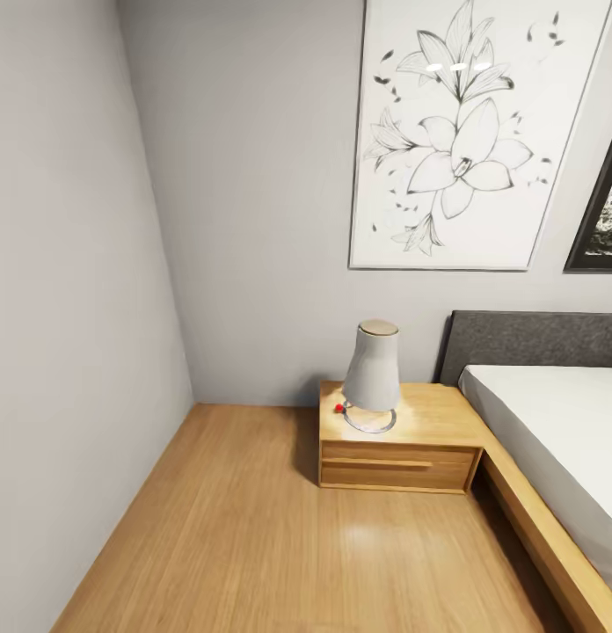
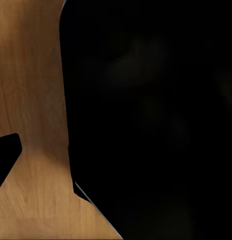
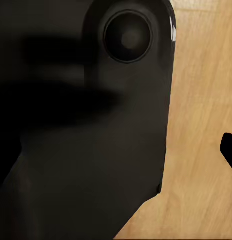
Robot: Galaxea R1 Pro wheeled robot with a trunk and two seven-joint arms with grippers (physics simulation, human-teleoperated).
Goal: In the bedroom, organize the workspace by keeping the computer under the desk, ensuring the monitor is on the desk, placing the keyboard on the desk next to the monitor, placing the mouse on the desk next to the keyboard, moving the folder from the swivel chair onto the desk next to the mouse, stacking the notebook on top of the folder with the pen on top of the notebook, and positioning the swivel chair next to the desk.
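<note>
I face a corner of the bedroom with grey walls (image 1: 253, 220) and a light wood plank floor (image 1: 253, 545). The wood-framed bed (image 1: 552, 422) with a grey headboard stands at the right. The desk, swivel chair, folder and other task things are out of view. In the left wrist view a large black robot part (image 2: 146, 120) hangs over the floor, with a dark tip (image 2: 6, 155) at the picture's edge. In the right wrist view a black part with a round disc (image 3: 128, 37) covers the floor, with another dark tip (image 3: 229, 150) at the edge. Neither view lets me tell how the jaws stand.
A low wooden nightstand (image 1: 398, 453) with a drawer adjoins the bed, carrying a grey lamp (image 1: 372, 374) and a small red item (image 1: 339, 408). A framed flower drawing (image 1: 464, 132) hangs above. The left wall (image 1: 69, 308) runs close by; floor lies between it and the nightstand.
</note>
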